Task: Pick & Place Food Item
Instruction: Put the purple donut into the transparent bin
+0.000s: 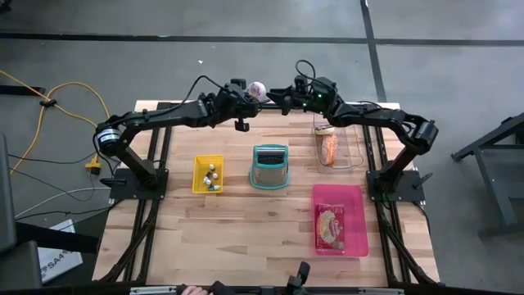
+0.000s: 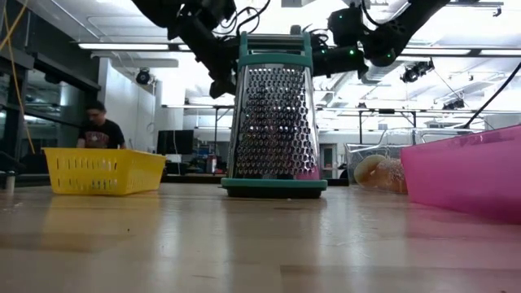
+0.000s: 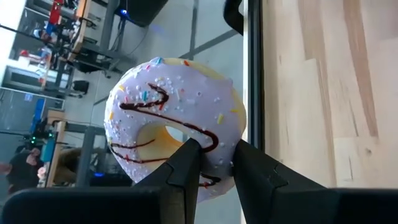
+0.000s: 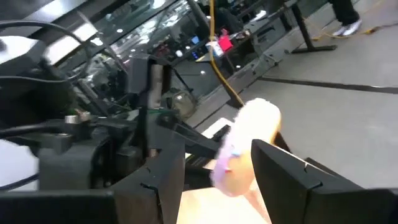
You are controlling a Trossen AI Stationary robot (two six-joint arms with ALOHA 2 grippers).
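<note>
near the bottom of the high view sat a pink tray (image 1: 358, 242) with a packaged food item (image 1: 330, 226), lower right of frame. mid-frame stood a teal box grater (image 1: 269, 166), a yellow basket (image 1: 198, 174) to its left, and a clear container (image 1: 354, 147) holding an orange food (image 1: 329, 148) to its right.

at the far table edge, top centre of the high view, both arms met. the left gripper (image 3: 216, 154) was clamped on the frosted donut (image 3: 176, 120), its fingers pinching the ring wall through the hole. the right gripper (image 4: 211, 163) stood with jaws apart, reaching for the same donut (image 4: 245, 148); it looked like a handover in the air.

to do it well, the right jaws would need to close on a part of the ring clear of the left fingers (image 3: 185, 163), firm but not crushing the soft frosting, and the left should let go only once that grip was seated. the drop target was a guess: maybe the clear container.

hard to make out: whether the right pads touched the donut yet; the right wrist view was smeared. in the low view the grater hid the handover and both arms were cut off at the top. a person showed far behind the basket.
</note>
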